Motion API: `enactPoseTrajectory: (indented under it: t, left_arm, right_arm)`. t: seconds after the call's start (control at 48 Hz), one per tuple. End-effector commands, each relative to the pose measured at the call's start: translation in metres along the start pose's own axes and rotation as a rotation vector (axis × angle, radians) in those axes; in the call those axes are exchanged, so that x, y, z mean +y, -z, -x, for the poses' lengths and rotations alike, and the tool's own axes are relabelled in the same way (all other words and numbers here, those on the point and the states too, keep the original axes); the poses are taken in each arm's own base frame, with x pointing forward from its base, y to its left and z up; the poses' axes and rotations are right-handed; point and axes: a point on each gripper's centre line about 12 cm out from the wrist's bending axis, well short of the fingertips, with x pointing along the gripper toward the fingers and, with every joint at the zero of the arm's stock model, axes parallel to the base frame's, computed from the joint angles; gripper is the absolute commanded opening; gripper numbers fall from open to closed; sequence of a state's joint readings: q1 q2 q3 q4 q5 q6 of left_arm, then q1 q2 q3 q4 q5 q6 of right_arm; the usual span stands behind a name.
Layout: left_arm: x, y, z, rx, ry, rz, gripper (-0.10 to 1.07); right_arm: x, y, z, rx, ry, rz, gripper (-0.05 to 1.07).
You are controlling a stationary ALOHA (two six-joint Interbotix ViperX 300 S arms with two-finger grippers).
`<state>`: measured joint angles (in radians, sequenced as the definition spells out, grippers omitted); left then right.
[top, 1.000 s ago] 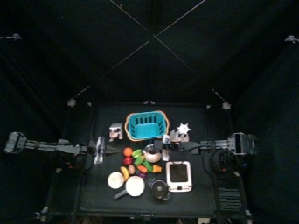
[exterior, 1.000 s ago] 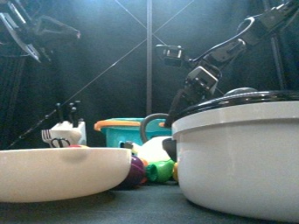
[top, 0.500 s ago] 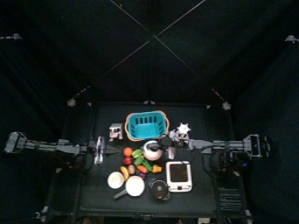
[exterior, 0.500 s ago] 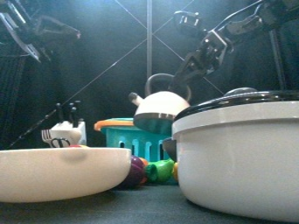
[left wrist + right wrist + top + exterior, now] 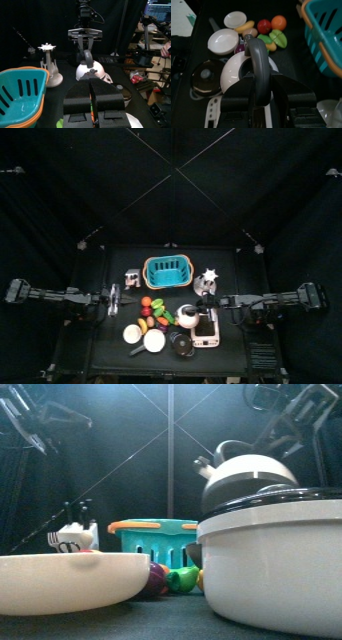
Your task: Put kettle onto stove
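1. Kettle point(image 5: 254, 477) is held upright by its arched handle in right gripper point(image 5: 258, 75), jaws part-open round it; spout toward the picture's left in front view.
2. Kettle is hung over the stove point(image 5: 207, 331); a sec. ago it was by the basket point(image 5: 166, 274).
3. Left gripper point(image 5: 92, 96) jaws are pressed shut, empty.

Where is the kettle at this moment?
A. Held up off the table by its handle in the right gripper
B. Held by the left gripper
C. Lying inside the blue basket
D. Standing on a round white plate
A: in the left wrist view the kettle hangs clear of the table from the right gripper, whose jaws are closed on its handle; the blue basket beside it holds no kettle.
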<state>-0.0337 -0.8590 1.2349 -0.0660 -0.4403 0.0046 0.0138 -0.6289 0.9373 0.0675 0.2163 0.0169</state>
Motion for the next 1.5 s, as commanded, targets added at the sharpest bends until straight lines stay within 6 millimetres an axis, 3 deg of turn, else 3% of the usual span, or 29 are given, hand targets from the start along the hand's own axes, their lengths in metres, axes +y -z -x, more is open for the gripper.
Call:
enactPoseTrajectory:
  t: [0.0, 0.271, 0.708, 1.021, 1.479]
  left_arm:
    - [0.000, -0.011, -0.004, -0.035, -0.001, -0.004, -0.02]
    - [0.000, -0.012, -0.004, -0.038, 0.000, -0.002, -0.02]
    - [-0.001, -0.013, -0.004, -0.041, 0.002, 0.002, -0.02]
    - [-0.001, -0.013, -0.004, -0.041, 0.002, 0.001, -0.02]
    - [-0.001, -0.014, -0.004, -0.046, 0.002, 0.002, -0.02]
  right_arm:
    - [0.006, 0.004, 0.011, 0.001, -0.029, -0.039, 0.49]
    - [0.010, 0.022, 0.030, 0.086, -0.058, -0.070, 0.49]
    - [0.011, 0.057, 0.024, 0.195, -0.066, -0.082, 0.50]
    - [0.011, 0.063, 0.023, 0.208, -0.064, -0.092, 0.51]
    - [0.014, 0.062, 0.025, 0.216, -0.078, -0.080, 0.77]
